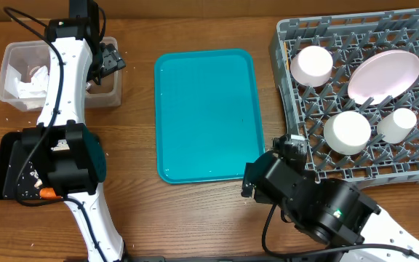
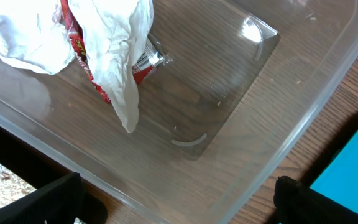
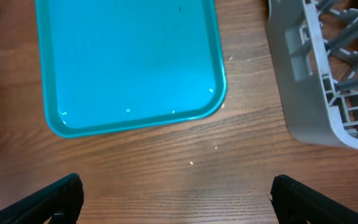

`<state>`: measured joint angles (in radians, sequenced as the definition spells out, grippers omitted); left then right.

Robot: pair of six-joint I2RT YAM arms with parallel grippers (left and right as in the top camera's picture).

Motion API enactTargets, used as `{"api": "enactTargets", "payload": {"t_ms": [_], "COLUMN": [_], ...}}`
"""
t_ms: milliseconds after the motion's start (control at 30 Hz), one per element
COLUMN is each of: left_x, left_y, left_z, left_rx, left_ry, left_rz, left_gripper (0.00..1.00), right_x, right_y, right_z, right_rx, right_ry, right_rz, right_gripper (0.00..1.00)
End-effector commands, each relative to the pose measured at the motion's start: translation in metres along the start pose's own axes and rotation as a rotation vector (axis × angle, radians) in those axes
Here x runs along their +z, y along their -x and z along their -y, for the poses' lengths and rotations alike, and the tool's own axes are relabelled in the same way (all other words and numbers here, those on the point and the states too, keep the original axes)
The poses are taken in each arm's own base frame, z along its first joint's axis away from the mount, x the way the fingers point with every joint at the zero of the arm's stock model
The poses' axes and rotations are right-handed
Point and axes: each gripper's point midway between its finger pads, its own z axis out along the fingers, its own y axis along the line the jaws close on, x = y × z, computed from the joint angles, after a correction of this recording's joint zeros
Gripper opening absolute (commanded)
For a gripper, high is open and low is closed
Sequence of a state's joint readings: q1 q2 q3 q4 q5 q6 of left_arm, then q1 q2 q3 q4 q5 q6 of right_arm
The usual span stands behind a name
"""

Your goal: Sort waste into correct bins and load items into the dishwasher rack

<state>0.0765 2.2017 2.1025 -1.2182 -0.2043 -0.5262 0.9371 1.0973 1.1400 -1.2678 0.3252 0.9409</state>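
Hovering over the clear tub (image 2: pixel 291 130), left gripper (image 2: pixel 179 194) gapes; right gripper (image 3: pixel 180 196), seemingly released too, faces table (image 3: pixel 166 155).

The left arm (image 1: pixel 68 80) hides most of the black tray (image 1: pixel 4 164).

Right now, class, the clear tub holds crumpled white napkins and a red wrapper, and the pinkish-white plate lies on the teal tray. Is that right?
One thing is wrong. The plate is not on the teal tray; the overhead view shows it in the dishwasher rack. The clear tub does hold crumpled white napkins and a red wrapper.
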Motion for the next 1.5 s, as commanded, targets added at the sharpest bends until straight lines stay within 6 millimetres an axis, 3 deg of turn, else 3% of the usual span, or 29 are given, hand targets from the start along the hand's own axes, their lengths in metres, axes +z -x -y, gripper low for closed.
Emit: {"api": "enactTargets", "payload": {"t_ms": [0, 267, 500, 767, 1033, 1233, 1467], "left_x": [-0.008, -0.008, -0.008, -0.008, -0.008, -0.008, -0.008], "left_y": [0.006, 0.006, 0.006, 0.006, 0.006, 0.006, 0.006], "left_z": [0.002, 0.002, 0.002, 0.001, 0.001, 0.002, 0.002], "left_rx": [-0.031, -0.031, -0.031, -0.031, -0.031, -0.031, -0.031], "left_ry": [-0.017, -0.017, -0.017, -0.016, -0.016, -0.017, -0.017], "left_rz": [0.021, 0.021, 0.021, 0.021, 0.021, 0.021, 0.021], "left_gripper": [1.0, 1.0, 1.0, 1.0, 1.0, 1.0, 1.0], "right_x": [0.001, -0.005, -0.02, -0.008, -0.001, 0.002, 0.02], "right_y": [-0.009, -0.008, 0.022, 0.06, 0.081, 0.072, 0.064], "right_z": [0.004, 0.005, -0.003, -0.007, 0.044, 0.078, 0.097], "right_rx": [0.007, 0.035, 0.062, -0.061, -0.011, 0.023, 0.029], "right_ry": [-0.013, 0.008, 0.106, 0.382, 0.503, 0.492, 0.482], "right_rz": [-0.039, -0.028, 0.12, 0.198, 0.546, 0.787, 0.944], "right_gripper": [1.0, 1.0, 1.0, 1.0, 1.0, 1.0, 1.0]}}
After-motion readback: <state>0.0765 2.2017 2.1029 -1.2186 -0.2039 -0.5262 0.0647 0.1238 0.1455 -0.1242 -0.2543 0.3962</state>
